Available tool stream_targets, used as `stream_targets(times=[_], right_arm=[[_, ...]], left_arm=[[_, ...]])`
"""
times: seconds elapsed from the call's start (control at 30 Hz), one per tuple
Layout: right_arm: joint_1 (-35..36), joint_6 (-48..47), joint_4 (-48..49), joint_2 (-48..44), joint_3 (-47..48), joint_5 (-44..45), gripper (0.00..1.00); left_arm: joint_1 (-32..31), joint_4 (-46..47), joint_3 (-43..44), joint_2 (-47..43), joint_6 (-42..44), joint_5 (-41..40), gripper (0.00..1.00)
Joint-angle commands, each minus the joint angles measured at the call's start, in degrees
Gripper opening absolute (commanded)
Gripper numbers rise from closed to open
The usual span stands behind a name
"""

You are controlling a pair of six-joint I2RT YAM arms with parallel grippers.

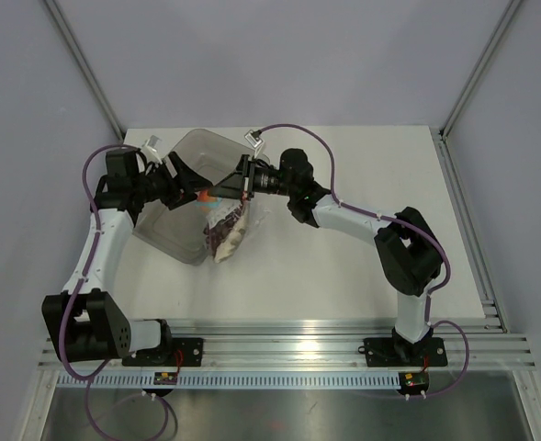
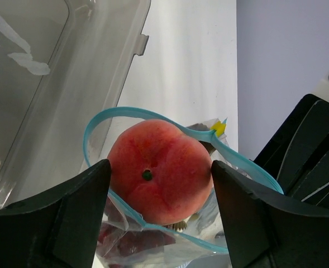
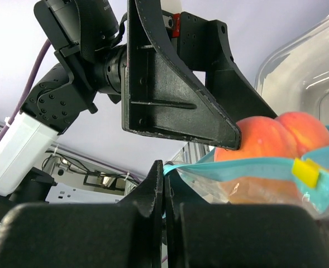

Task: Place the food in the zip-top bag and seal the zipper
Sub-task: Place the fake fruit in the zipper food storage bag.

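Observation:
The orange-red peach point(image 2: 158, 176) sits in the open mouth of the clear zip-top bag point(image 1: 231, 231). My left gripper point(image 2: 160, 167) is open around the peach, a finger touching each side. The blue-teal zipper point(image 2: 125, 110) loops behind the peach and under its front. Dark red grapes point(image 2: 132, 241) lie lower inside the bag. My right gripper point(image 3: 164, 173) is shut on the zipper edge point(image 3: 242, 167) and holds the mouth up, with the peach point(image 3: 276, 139) just beyond. From above, both grippers meet over the bag, left point(image 1: 197, 195) and right point(image 1: 236, 188).
A large translucent grey tray point(image 1: 174, 234) lies under and behind the left gripper, its wall close on the left in the left wrist view point(image 2: 52, 84). A yellow slider tab point(image 2: 218, 128) sits on the zipper. The white table point(image 1: 343, 276) extends to the right.

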Motion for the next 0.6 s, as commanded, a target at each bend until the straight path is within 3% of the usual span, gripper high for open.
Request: stream_targets(times=[0.0, 0.57], right_arm=[[0.46, 0.66, 7.28, -2.29, 1.31, -1.43, 0.0], [0.54, -0.65, 7.11, -4.84, -2.2, -2.14, 0.0]], left_arm=[[-0.32, -1.74, 3.94, -1.73, 1.81, -1.19, 0.78], [0.91, -7.37, 9.66, -3.4, 4.53, -5.58, 0.87]])
